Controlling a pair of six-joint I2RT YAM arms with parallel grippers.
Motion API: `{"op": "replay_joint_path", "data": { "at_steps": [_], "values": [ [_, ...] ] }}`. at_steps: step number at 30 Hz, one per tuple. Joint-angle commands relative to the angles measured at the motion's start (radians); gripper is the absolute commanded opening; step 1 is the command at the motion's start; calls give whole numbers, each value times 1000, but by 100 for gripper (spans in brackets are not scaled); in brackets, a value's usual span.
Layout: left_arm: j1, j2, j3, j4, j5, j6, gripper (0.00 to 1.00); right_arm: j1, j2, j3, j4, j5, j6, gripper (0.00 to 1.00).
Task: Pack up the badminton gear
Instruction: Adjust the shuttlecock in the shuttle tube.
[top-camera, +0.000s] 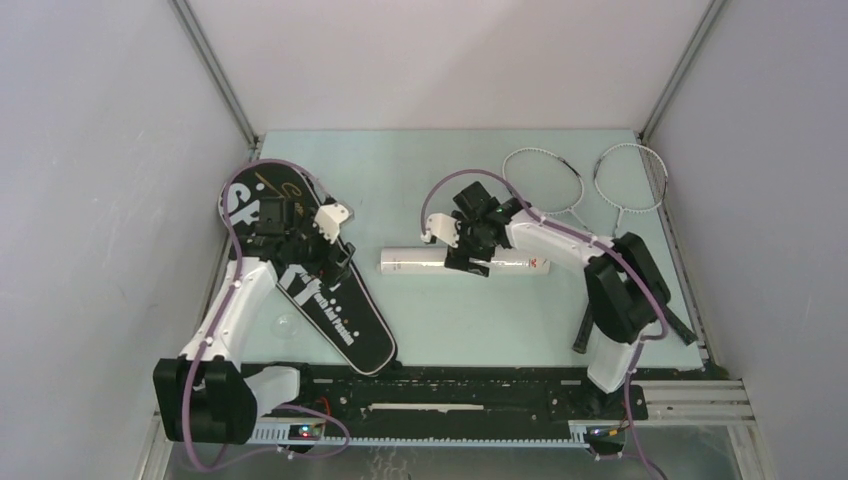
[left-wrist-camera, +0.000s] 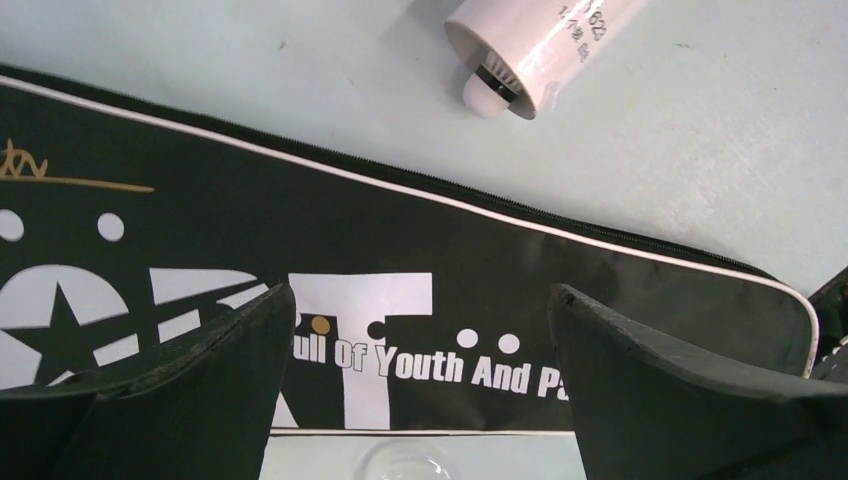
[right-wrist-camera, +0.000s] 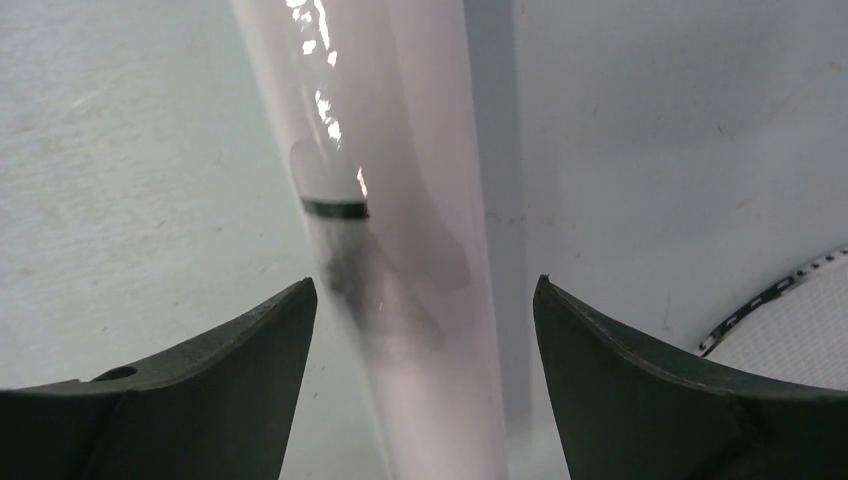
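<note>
The black "SPORT" bag (top-camera: 300, 270) lies flat at the left; it also fills the left wrist view (left-wrist-camera: 500, 260). My left gripper (top-camera: 318, 258) hovers open and empty over its lettering (left-wrist-camera: 420, 295). The long white tube (top-camera: 410, 263) lies on its side mid-table. A shuttlecock's cork (left-wrist-camera: 490, 90) shows at the tube's open end (left-wrist-camera: 540, 40). My right gripper (top-camera: 468, 260) is open and straddles the tube (right-wrist-camera: 400, 200), with its fingers on either side and apart from it (right-wrist-camera: 425, 285). Two racquets (top-camera: 545, 175) (top-camera: 630, 178) lie at the back right.
A small clear round lid (top-camera: 285, 325) lies on the table just beside the bag's near edge, also in the left wrist view (left-wrist-camera: 405, 462). Grey walls enclose the table on three sides. A racquet head's edge (right-wrist-camera: 790, 320) shows right of the right gripper.
</note>
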Motion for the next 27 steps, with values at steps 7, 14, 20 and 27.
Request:
{"op": "replay_joint_path", "data": {
  "at_steps": [7, 14, 20, 27],
  "values": [
    [16, 43, -14, 182, -4, -311, 100, 20, 156, 66, -13, 2, -45, 83],
    [15, 151, 48, 224, 69, -452, 97, 2, 123, 35, 41, -37, 48, 64],
    [9, 246, 100, 235, 110, -554, 97, -10, 20, -56, 127, -41, 119, 53],
    [-44, 369, 143, 247, 171, -662, 97, -15, -30, -116, 191, -50, 156, 45]
  ]
}}
